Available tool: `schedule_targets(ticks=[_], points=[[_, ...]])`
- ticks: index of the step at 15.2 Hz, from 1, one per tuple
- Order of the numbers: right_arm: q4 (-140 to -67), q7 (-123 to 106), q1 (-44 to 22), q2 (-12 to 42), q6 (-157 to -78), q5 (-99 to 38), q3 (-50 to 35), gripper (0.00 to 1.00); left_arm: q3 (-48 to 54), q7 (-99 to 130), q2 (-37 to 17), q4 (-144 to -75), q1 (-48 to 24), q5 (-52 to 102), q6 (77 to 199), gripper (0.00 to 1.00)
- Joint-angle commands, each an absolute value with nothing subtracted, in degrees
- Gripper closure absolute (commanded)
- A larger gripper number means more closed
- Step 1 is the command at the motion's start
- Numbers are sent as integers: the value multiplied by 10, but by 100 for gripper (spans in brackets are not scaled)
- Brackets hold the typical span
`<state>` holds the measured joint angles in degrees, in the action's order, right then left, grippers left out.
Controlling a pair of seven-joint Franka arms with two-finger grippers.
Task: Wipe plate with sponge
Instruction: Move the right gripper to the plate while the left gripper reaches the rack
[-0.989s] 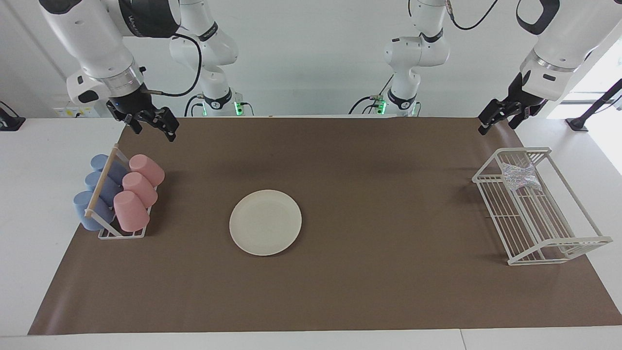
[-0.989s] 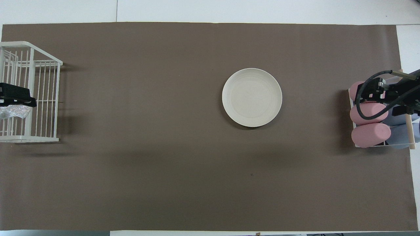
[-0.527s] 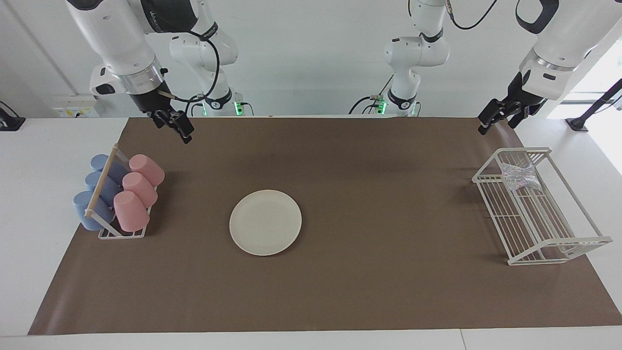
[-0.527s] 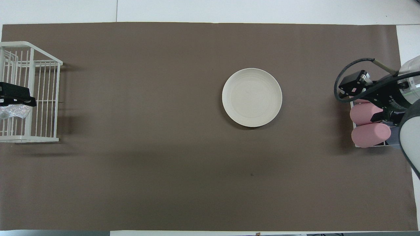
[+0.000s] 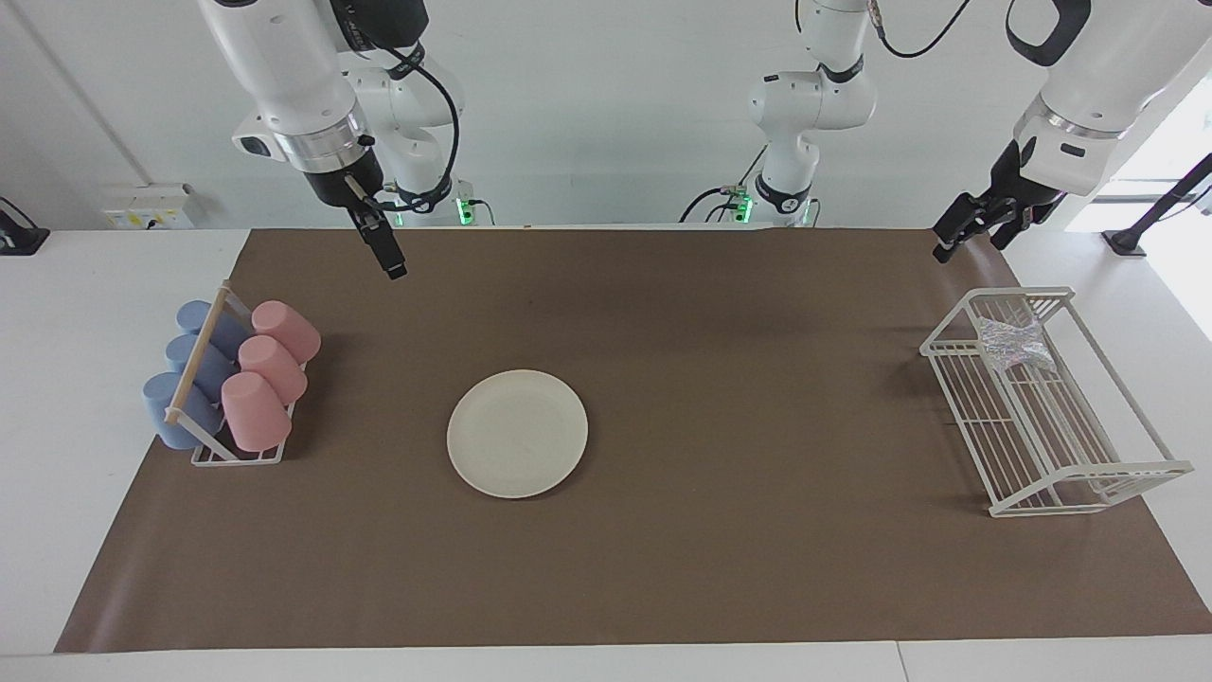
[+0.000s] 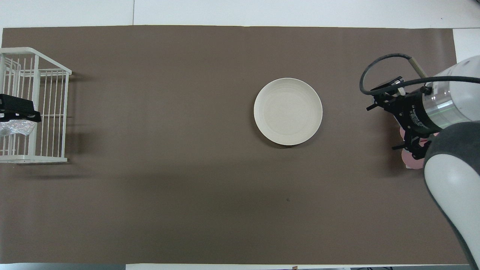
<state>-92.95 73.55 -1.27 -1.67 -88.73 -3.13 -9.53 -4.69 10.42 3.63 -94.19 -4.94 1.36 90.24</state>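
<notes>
Both pincers apart: left pincer [image 5: 956, 230] over wire rack [image 5: 1127, 474] holding sponge [image 5: 1015, 345].

We see a matt brown paper sheet [image 5: 720, 568] covering the smooth white table [image 5: 85, 398]. The plate [image 5: 517, 433] looks like smooth, matt cream plastic. The sponge [image 5: 1013, 343] is a crinkled, shiny, foil-like wad lying in a white coated wire rack [image 5: 1051, 445]. The pink cups [image 5: 268, 374] and blue cups [image 5: 189, 374] look like matt plastic, held by a wooden rod [image 5: 197, 357].
</notes>
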Motion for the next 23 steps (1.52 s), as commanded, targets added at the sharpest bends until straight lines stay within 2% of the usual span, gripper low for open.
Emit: schedule_targets(ticks=[1, 4, 7, 10, 13, 17, 20, 23], points=[[-941, 770, -32, -30, -893, -36, -99, 0, -44, 109, 51, -962, -69, -20, 904, 0], [-945, 766, -35, -33, -897, -36, -99, 0, -43, 146, 35, -964, -124, -109, 901, 0], [-945, 768, -30, -32, -903, -36, -99, 0, -43, 156, -4, -963, -158, -198, 896, 0], [-943, 776, -32, -32, -900, -37, -99, 0, -43, 175, -76, -960, -196, -329, 889, 0], [-945, 810, -46, -33, -898, -37, -99, 0, -44, 185, -99, -965, -184, -398, 901, 0], [-945, 889, -75, -33, -904, -37, -99, 0, -46, 238, -128, -1010, -170, -477, 936, 0], [-945, 902, -85, -34, -902, -36, -99, 0, -47, 275, -133, -1043, -148, -499, 985, 0], [-944, 936, -101, -33, -905, -36, -99, 0, -46, 275, -133, -1045, -136, -500, 994, 0]])
